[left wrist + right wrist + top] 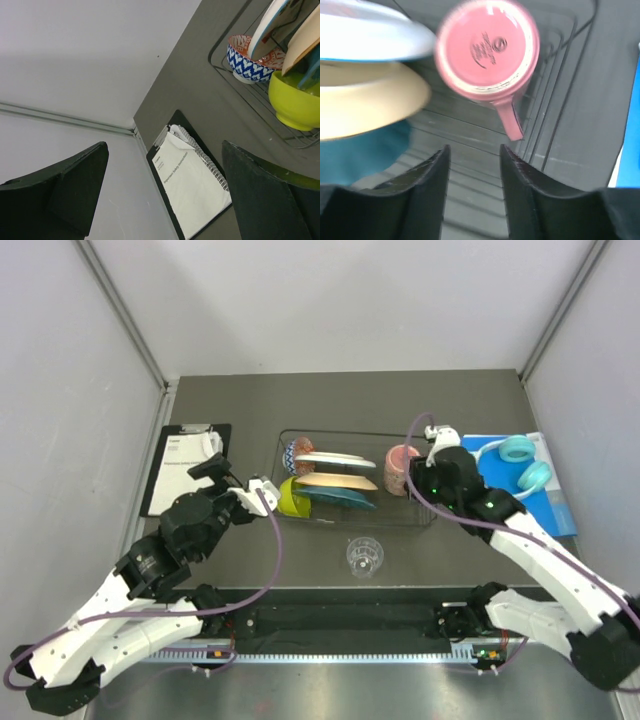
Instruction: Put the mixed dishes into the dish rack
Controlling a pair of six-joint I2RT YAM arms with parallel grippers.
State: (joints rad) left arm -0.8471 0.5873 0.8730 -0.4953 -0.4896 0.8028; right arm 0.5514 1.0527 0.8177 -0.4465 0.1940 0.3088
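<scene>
The dark wire dish rack (352, 432) stands mid-table. In it stand the white plate (335, 459), the peach plate (337, 481) and the teal plate (348, 499). It also holds the lime-green bowl (291, 498), the blue-patterned bowl (297, 452) and the pink mug (401, 470). The mug is upside down (487, 47), its handle towards my right gripper (474, 149). That gripper is open and empty, just short of the handle over the rack wires (555, 100). The clear glass (365, 556) stands on the table in front of the rack. My left gripper (262, 492) is open and empty beside the green bowl (295, 100).
A clipboard with white paper (185, 465) lies at the left, also in the left wrist view (192, 185). Turquoise headphones (522, 462) lie on a blue sheet (545, 502) right of the rack. Grey walls enclose the table on three sides.
</scene>
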